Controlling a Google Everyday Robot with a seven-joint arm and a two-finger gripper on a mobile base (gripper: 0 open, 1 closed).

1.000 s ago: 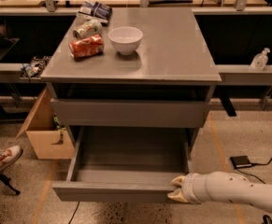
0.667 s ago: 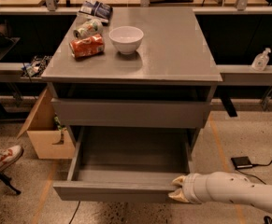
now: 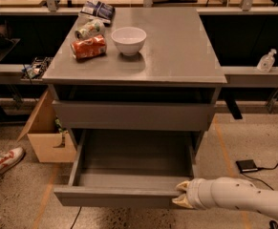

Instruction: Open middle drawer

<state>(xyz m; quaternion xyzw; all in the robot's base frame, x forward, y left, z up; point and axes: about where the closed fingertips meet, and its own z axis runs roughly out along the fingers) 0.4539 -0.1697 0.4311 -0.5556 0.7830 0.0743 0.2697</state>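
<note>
The grey cabinet (image 3: 176, 46) stands in the middle of the view. The middle drawer (image 3: 119, 197) is pulled far out, and its plain grey box interior (image 3: 133, 159) holds nothing. A closed grey drawer front (image 3: 131, 116) sits above it. My gripper (image 3: 182, 194) comes in from the lower right on a white arm (image 3: 239, 199). It is at the right end of the open drawer's front panel, with one cream fingertip (image 3: 182, 185) above the panel's top edge and the other low on its face, closed on the panel.
On the cabinet top are a white bowl (image 3: 129, 39), a crushed orange can (image 3: 88, 46), another can (image 3: 90, 29) and a dark packet (image 3: 96, 8). A cardboard box (image 3: 48, 137) and a person's shoe (image 3: 4, 161) are on the left floor. A black device with a cable (image 3: 247, 165) lies at right.
</note>
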